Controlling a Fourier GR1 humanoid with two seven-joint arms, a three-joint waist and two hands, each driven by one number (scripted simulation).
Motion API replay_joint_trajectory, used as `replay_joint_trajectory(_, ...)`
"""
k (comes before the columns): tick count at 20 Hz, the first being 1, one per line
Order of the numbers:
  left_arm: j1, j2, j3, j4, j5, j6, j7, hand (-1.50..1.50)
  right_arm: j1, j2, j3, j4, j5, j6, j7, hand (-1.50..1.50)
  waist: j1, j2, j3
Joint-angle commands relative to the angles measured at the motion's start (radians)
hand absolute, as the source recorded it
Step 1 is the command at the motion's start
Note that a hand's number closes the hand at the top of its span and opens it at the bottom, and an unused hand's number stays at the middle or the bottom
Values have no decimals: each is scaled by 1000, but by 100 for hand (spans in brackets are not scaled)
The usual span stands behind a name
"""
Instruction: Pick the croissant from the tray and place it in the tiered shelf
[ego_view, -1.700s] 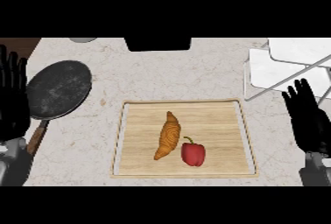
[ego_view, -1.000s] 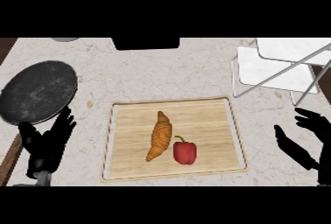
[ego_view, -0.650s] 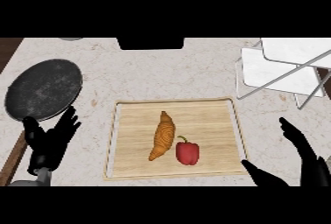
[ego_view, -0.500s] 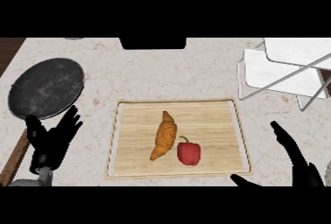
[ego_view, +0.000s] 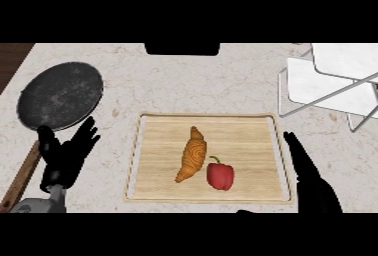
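Since half a second before, the right hand (ego_view: 310, 172) had edged nearer the tray (ego_view: 158, 145), fingers straight and apart; the left hand (ego_view: 65, 152) stayed spread beside the pan (ego_view: 60, 94). The croissant (ego_view: 192, 160) lay on the tray beside a red pepper (ego_view: 220, 175), the tiered shelf (ego_view: 332, 82) well apart

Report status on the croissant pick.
Both hands open, left hand and right hand flanking tray. Croissant untouched. Red bell pepper beside it.

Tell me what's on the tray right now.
On the wooden tray lie the croissant and, just to its right, a red pepper, with a small gap between them. Whatever sits directly under them is covered.
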Motion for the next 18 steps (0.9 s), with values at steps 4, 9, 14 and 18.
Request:
replay_joint_trajectory(4, -30, 3, 6, 27, -6, -3, 20, 0, -192, 235, 7, 188, 206, 183, 315, -150, 7, 5, 0)
replay_joint_trajectory(9, -18, -15, -8, 43, -10, -18, -6, 0, -255, 358, -4, 330, 257, 235, 365, -150, 6, 6, 2)
replay_joint_trajectory(14, 3, -22, -4, 36, -17, 2, -2, 0, -301, 361, -33, 429, 207, 283, 366, -150, 11, 2, 4)
replay_joint_trajectory(18, 15, -12, 4, 25, -4, -31, -23, 0, -331, 362, -48, 519, 179, 278, 366, -150, 17, 1, 5)
